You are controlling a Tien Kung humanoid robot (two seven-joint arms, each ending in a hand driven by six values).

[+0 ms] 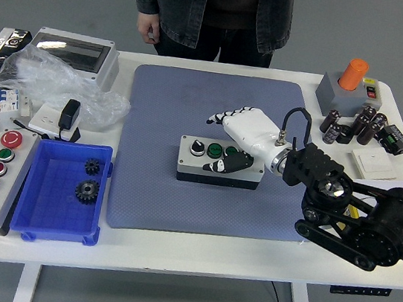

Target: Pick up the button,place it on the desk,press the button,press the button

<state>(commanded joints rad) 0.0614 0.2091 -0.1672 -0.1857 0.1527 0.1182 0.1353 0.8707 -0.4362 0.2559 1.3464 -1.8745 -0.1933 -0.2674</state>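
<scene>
Right, my right hand hovers over the button box resting mid-mat, fingers spread, thumb low by the right-hand buttons, gripping nothing; I'd drop one fingertip squarely onto a cap; press straight down so the box doesn't skid.

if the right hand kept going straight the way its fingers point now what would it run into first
The right hand points left and slightly away, above the grey button box. On that line lies only bare blue mat, then probably the crumpled plastic bag past the mat's left edge. Its height is unclear, so it might pass over.
</scene>
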